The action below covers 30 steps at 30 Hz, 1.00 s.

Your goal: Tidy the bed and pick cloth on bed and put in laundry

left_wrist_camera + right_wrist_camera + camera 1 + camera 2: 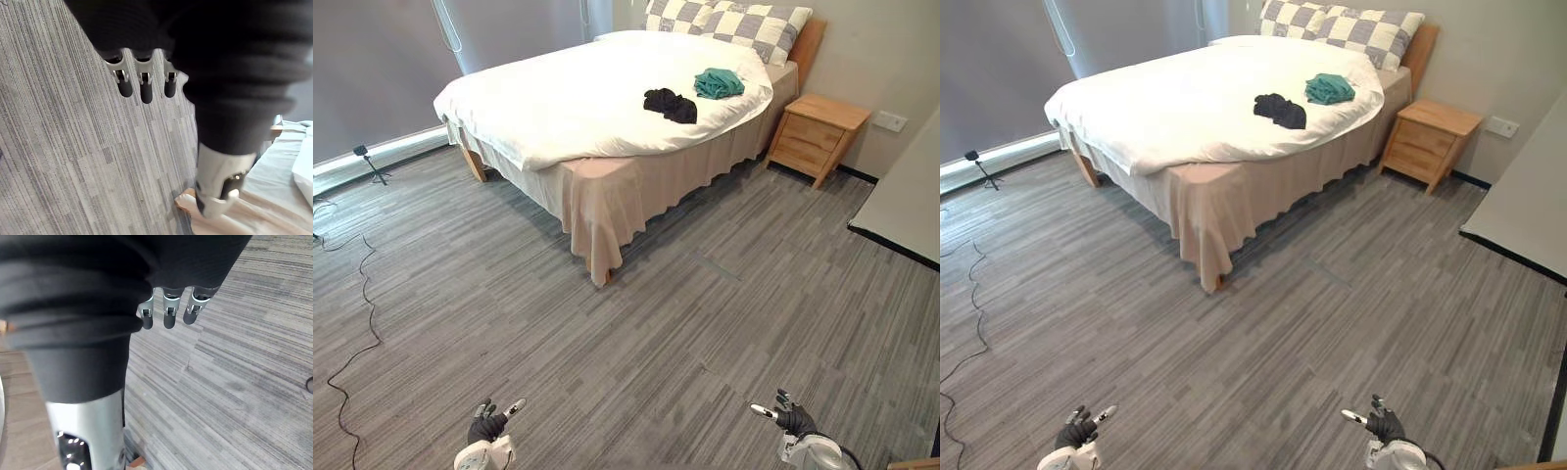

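A wooden nightstand (818, 137) stands against the wall near a white wall socket (891, 121); a small black tripod (370, 164) sits on the grey striped floor (705, 343) by the grey curtain (382, 69).

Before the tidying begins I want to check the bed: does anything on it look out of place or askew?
Yes. Two loose garments lie on the white duvet: a black cloth and a teal cloth nearer the pillows. The duvet also sits askew, leaving the near corner of the bed uncovered.
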### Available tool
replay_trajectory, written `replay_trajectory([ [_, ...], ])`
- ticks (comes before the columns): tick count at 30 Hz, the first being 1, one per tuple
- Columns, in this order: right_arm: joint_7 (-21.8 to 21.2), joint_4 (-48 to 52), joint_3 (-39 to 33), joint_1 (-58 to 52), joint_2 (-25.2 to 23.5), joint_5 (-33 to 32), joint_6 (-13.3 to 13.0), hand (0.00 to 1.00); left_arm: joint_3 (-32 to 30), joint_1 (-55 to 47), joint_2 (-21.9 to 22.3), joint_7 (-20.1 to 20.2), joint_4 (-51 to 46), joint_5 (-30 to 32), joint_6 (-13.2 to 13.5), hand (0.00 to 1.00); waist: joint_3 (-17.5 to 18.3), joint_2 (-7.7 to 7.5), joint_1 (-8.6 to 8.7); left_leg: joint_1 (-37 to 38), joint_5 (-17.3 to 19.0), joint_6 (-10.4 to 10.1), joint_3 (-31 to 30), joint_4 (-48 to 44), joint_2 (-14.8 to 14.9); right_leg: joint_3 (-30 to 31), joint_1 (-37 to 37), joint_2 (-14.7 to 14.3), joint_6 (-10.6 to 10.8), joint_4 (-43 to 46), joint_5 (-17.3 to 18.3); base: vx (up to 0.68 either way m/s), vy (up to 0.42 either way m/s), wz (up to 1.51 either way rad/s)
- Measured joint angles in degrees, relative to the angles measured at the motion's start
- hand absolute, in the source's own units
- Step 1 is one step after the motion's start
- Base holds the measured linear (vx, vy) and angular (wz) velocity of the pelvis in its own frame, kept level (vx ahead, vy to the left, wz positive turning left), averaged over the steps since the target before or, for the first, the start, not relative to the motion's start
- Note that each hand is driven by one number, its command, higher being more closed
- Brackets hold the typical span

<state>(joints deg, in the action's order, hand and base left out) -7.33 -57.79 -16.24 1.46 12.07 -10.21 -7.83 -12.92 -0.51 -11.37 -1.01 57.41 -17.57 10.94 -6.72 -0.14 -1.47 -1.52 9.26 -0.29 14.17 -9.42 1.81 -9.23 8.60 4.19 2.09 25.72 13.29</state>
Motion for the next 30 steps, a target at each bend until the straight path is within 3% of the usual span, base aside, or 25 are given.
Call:
replay_trajectory([
  [3,0.8,0.8,3.0,-0.9,-1.9,-0.1,0.0,0.0,-0.1,-0.9,-0.1,-0.3,-0.9,0.0,0.8,0.0,-1.7,-0.84,-0.75,-0.3,4.2,-0.1,0.8,-6.9,1.0,-1.7,8.0,5.9,-0.3,23.8,0.5,0.02,-0.033,-0.18],
  [4,0.8,0.8,3.4,-1.6,-2.7,0.1,0.0,0.0,-0.2,-1.7,-0.1,-0.3,-1.8,-0.1,1.0,0.0,-2.1,-0.33,-1.09,-0.2,6.3,-0.8,0.7,-9.7,2.3,-0.8,9.4,6.6,1.1,27.3,1.5,0.13,-0.102,-0.23],
  [6,0.4,0.8,3.4,-1.9,-3.5,0.1,-0.1,0.0,-0.2,-2.4,-0.8,0.0,-2.8,-0.5,1.2,0.0,-3.0,0.32,-1.22,1.6,8.2,-2.6,0.3,-11.3,5.1,-1.2,10.5,5.9,2.4,25.3,2.9,0.17,-0.203,-0.2],
  [8,0.0,1.1,2.9,-2.3,-3.5,0.1,-0.3,0.0,-0.1,-1.9,-1.8,0.2,-4.1,-0.8,1.2,0.0,-3.4,0.71,-1.08,2.9,9.3,-4.4,-0.2,-11.1,8.1,-2.7,12.5,5.0,3.0,15.6,1.6,0.2,-0.272,-0.04],
  [9,-0.2,1.4,2.9,-2.4,-3.4,0.1,-0.5,0.0,-0.2,-0.9,-2.2,0.3,-4.2,-1.5,1.1,0.0,-4.1,0.96,-1.06,3.6,9.8,-5.2,-0.5,-11.1,9.4,-3.1,12.7,4.6,3.1,8.8,-0.6,0.26,-0.346,0.14],
  [10,-0.4,3.0,2.8,-3.3,-3.5,0.1,-0.6,0.0,-0.9,0.7,-2.6,0.5,-4.4,-2.9,1.1,0.0,-4.6,0.63,-0.84,4.4,10.9,-7.4,-1.1,-11.2,11.0,-2.0,12.5,4.4,2.8,-2.1,-5.5,0.28,-0.38,0.26],
  [12,-0.5,3.5,2.8,-3.9,-3.3,0.3,-0.7,0.0,-1.8,1.4,-2.2,1.0,-4.5,-4.1,1.0,0.0,-5.1,0.91,-0.45,5.9,12.6,-10.1,-2.5,-12.0,12.8,-1.9,12.2,4.4,2.5,-3.2,-12.5,0.38,-0.456,0.3],
  [13,-0.5,3.7,2.8,-3.7,-2.9,0.9,-0.7,0.0,-1.9,2.0,-1.2,1.2,-4.5,-4.4,1.0,0.0,-5.5,1.95,-0.09,7.8,12.9,-9.8,-3.4,-10.9,14.6,-3.0,12.6,3.0,-0.2,1.8,-8.9,0.41,-0.44,0.26],
  [14,-0.5,4.7,2.2,-3.8,-3.1,1.3,-0.7,0.0,-1.9,1.8,-0.8,1.4,-4.5,-4.2,1.2,0.0,-5.6,2.03,-0.05,9.5,11.7,-7.2,-4.0,-9.3,14.7,-3.4,14.2,2.9,-1.2,6.9,-4.3,0.43,-0.382,0.22],
  [15,-0.7,5.4,1.6,-3.9,-3.1,1.3,-0.7,0.0,-2.0,1.8,-0.3,1.4,-4.5,-4.1,1.2,0.0,-5.5,2.13,0.05,8.9,10.1,-7.3,-5.6,-12.0,15.1,-4.2,14.5,2.8,-2.9,8.8,-2.1,0.46,-0.353,0.08],
  [16,-1.1,5.5,0.4,-3.5,-2.8,1.4,-0.6,0.0,-2.7,1.5,1.0,1.5,-4.5,-4.3,1.3,0.0,-5.2,2.78,0.06,5.8,8.5,-7.5,-8.7,-21.9,15.6,-5.6,13.8,2.3,-4.2,9.2,-0.4,0.6,-0.379,0.02],
  [17,-1.5,5.6,-0.3,-3.8,-2.4,2.2,-0.6,0.0,-5.2,0.2,3.3,1.8,-4.5,-5.0,1.5,0.0,-4.3,4.39,0.01,1.8,-1.1,-5.3,-12.4,-35.7,15.8,-6.7,11.2,0.1,-4.2,8.5,1.9,0.51,-0.277,0.14],
  [18,-1.6,5.5,-0.5,-4.0,-2.5,3.1,-0.6,0.0,-6.0,-0.5,4.0,1.9,-4.5,-5.0,1.7,0.0,-3.9,5.03,0.47,0.8,-6.0,-5.1,-13.8,-37.9,16.3,-7.8,9.2,-1.0,-4.6,7.5,2.8,0.5,-0.237,0.35],
  [19,-1.8,4.8,-0.2,-4.4,-2.8,3.6,-0.6,0.0,-6.4,-1.5,4.1,2.4,-4.5,-5.0,2.1,0.0,-4.0,4.63,0.68,-1.6,-15.2,-6.7,-15.6,-41.9,17.4,-8.2,5.8,-2.3,-5.7,5.2,3.5,0.47,-0.219,0.41],
  [20,-1.9,4.5,0.7,-4.7,-2.9,3.7,-0.6,0.0,-6.4,-2.5,4.1,2.5,-4.4,-4.9,2.2,0.0,-4.2,4.13,0.63,-5.1,-16.4,-6.6,-16.0,-47.7,17.5,-8.2,3.1,-3.2,-6.2,2.9,3.6,0.54,-0.242,0.28],
  [21,-2.0,4.3,0.9,-4.8,-3.1,3.8,-0.7,0.0,-6.4,-3.2,4.0,2.7,-4.4,-4.7,2.2,0.0,-4.6,3.31,0.52,-9.8,-11.7,-6.8,-15.8,-54.0,16.5,-8.2,-0.1,-3.5,-7.5,0.3,3.6,0.44,-0.169,0.08],
  [22,-2.1,4.3,0.9,-4.8,-3.1,3.9,-0.7,0.0,-6.5,-3.7,4.0,2.8,-4.3,-4.8,2.2,0.0,-4.8,2.92,0.09,-11.7,-9.3,-7.2,-14.9,-55.3,15.5,-8.2,-1.9,-3.6,-7.9,-1.3,3.2,0.53,-0.154,0.01],
  [24,-2.2,4.4,1.3,-4.9,-2.9,4.1,-1.7,0.0,-6.4,-4.8,4.5,3.9,-4.2,-6.0,2.5,0.0,-5.6,2.02,-1.81,-17.2,-0.9,-6.6,-7.0,-49.9,12.0,-8.7,-10.6,-3.5,-8.3,-8.3,2.6,0.56,-0.094,-0.04],
  [25,-2.2,4.6,1.4,-4.8,-2.8,4.1,-2.2,0.0,-6.4,-4.8,4.8,4.1,-4.3,-6.9,2.7,0.0,-5.7,1.98,-2.19,-18.1,0.4,-6.5,-3.5,-46.3,11.4,-9.0,-13.1,-3.4,-8.2,-10.0,2.7,0.4,-0.024,0.03],
  [27,-2.3,5.3,3.3,-4.6,-2.2,4.1,-3.9,0.0,-6.4,-5.0,6.7,4.2,-4.3,-8.5,3.4,0.0,-5.6,1.95,-2.39,-19.5,0.1,-6.3,9.1,-33.7,10.2,-11.1,-18.7,-3.1,-6.6,-13.8,3.6,0.46,-0.015,0.2],
  [28,-2.6,5.3,4.0,-4.6,-1.7,4.1,-4.7,0.0,-6.3,-5.4,7.9,4.0,-4.3,-8.7,3.6,0.0,-5.2,2.29,-2.22,-19.0,-1.8,-4.9,16.8,-25.3,9.8,-12.5,-21.1,-3.3,-4.9,-15.4,5.3,0.51,-0.013,0.22],
  [30,-2.8,5.1,4.2,-3.8,-1.3,4.1,-5.0,0.0,-6.1,-5.9,9.0,3.7,-3.8,-8.6,3.6,0.0,-4.7,2.69,-2.24,-18.1,-4.0,-2.3,24.8,-17.3,9.5,-13.7,-24.3,-3.6,-2.8,-16.1,7.7,0.59,0.042,0.22],
])
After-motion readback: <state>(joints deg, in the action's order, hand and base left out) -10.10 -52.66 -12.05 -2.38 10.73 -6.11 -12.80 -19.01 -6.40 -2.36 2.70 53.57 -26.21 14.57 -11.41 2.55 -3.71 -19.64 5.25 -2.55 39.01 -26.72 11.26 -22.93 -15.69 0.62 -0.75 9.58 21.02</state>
